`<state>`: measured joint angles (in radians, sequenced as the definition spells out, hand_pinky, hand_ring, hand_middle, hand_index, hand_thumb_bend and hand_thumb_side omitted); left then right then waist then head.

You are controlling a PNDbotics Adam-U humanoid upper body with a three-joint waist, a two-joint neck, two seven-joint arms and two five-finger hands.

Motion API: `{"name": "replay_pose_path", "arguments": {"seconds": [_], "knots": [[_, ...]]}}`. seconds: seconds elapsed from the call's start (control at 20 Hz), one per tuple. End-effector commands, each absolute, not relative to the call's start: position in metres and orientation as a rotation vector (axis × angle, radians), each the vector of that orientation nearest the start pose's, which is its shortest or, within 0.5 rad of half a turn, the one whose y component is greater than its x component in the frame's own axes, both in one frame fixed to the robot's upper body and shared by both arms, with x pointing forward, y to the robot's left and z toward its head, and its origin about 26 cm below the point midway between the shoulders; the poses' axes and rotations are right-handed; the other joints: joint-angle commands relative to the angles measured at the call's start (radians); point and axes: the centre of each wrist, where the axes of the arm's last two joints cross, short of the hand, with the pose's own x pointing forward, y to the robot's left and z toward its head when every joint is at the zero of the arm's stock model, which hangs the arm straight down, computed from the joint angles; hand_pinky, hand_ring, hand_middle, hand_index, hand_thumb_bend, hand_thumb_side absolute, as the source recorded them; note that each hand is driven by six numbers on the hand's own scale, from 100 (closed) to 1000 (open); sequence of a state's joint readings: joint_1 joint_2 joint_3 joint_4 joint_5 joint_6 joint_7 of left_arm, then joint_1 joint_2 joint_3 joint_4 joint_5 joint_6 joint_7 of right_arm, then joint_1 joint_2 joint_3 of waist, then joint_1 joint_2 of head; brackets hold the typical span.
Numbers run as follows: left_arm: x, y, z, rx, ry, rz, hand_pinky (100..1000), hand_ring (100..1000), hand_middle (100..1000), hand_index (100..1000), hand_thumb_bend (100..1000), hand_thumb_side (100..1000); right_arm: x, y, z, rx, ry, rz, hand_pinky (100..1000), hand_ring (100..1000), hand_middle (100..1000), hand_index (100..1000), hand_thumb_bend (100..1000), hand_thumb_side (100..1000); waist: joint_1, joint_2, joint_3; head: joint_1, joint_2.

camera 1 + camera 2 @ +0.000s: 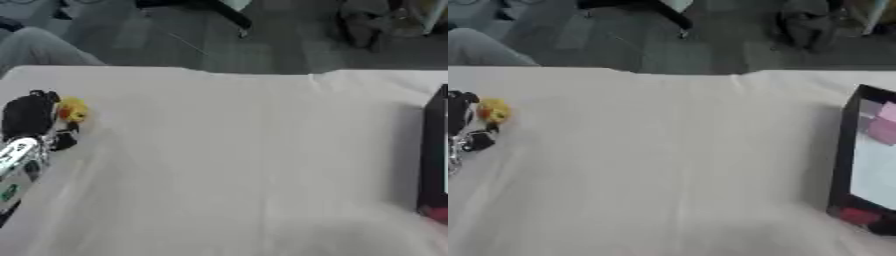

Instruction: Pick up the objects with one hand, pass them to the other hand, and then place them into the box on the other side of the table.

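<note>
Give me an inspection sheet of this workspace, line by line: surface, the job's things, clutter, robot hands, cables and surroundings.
Surface: table under a pale cloth, creased along its far edge.
Job's things: small yellow object at the left edge; dark-walled box at the right edge, with a pink thing inside and a red patch on its near corner.
Clutter: nothing seen.
Robot hands: left robot hand against the yellow object, fingers open; right robot hand not in view.
Cables: nothing seen on the table; a thin line crosses the floor behind it.
Surroundings: grey floor beyond the table, dark furniture legs, a grey-clad shape at upper left.
</note>
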<state>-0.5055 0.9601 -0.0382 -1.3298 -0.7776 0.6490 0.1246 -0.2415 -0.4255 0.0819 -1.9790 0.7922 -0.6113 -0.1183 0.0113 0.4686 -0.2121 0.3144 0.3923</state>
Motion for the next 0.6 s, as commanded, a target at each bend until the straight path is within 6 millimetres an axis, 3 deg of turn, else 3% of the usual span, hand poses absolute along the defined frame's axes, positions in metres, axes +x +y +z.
{"name": "replay_pose_path", "arguments": {"seconds": [0.05, 0.45, 0.6], "knots": [[0.3582, 0.4506, 0.2589, 1.867, -0.98, -0.478, 740, 608, 602, 781, 288, 228, 0.2926, -0.2622, 0.1866, 0.904, 2.798, -1.351, 781, 811, 714, 991, 100, 285, 0.002, -0.017, -0.003, -0.003, -0.017], [0.3591, 0.4501, 0.2584, 1.877, -0.977, -0.491, 740, 603, 594, 765, 278, 100, 0.2923, -0.2623, 0.1856, 0.906, 2.799, -1.354, 780, 811, 714, 991, 100, 285, 0.004, -0.013, -0.012, -0.003, -0.022], [0.3591, 0.4506, 0.2583, 1.883, -0.97, -0.497, 738, 596, 589, 760, 291, 100, 0.2921, -0.2625, 0.1852, 0.906, 2.799, -1.356, 781, 811, 714, 991, 100, 284, 0.004, -0.013, -0.012, -0.001, -0.022]]}}
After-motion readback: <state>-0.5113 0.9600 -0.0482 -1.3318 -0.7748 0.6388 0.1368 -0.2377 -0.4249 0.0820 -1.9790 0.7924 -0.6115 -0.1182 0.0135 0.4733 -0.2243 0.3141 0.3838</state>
